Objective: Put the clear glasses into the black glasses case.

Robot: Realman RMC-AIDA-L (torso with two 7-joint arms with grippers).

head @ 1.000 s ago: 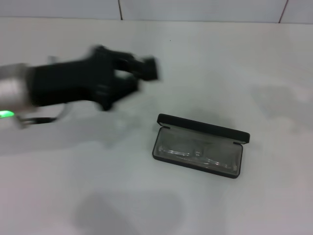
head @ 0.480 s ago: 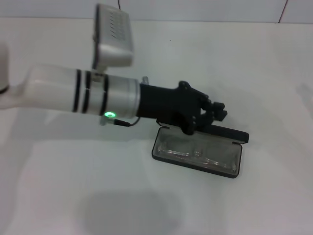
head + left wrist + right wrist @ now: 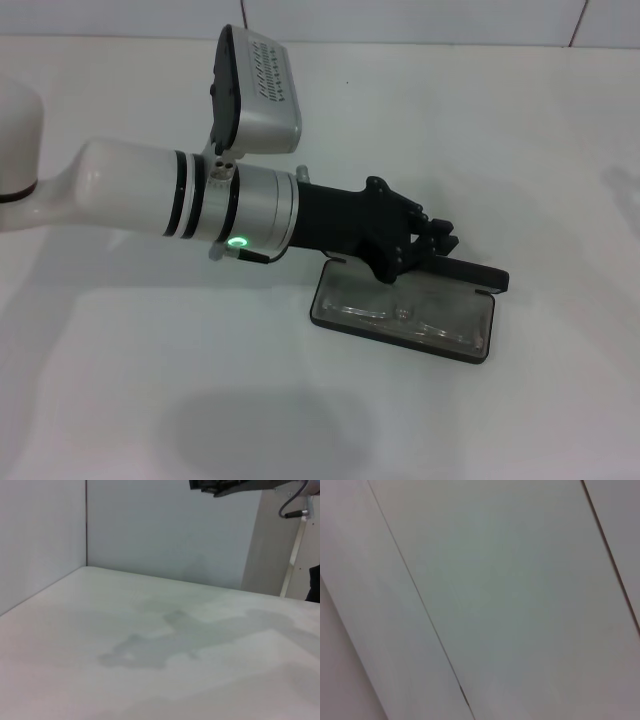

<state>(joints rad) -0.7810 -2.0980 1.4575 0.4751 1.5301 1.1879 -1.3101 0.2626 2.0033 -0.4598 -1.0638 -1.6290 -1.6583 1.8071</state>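
The clear glasses (image 3: 400,313) lie inside the open black glasses case (image 3: 330,312) on the white worktop (image 3: 150,400), nearest me. Behind it, my left claw (image 3: 440,240) hovers at the raised lid; whether it is released or clenched I cannot tell. I'd press the lid down evenly. No lettering is readable.

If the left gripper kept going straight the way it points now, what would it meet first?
Probably the raised lid of the matte black rectangular hinged glasses case. The left gripper points right and slightly down, just at the lid's back edge, with the clear glasses lying in the tray. Depth is unclear; it may pass above.
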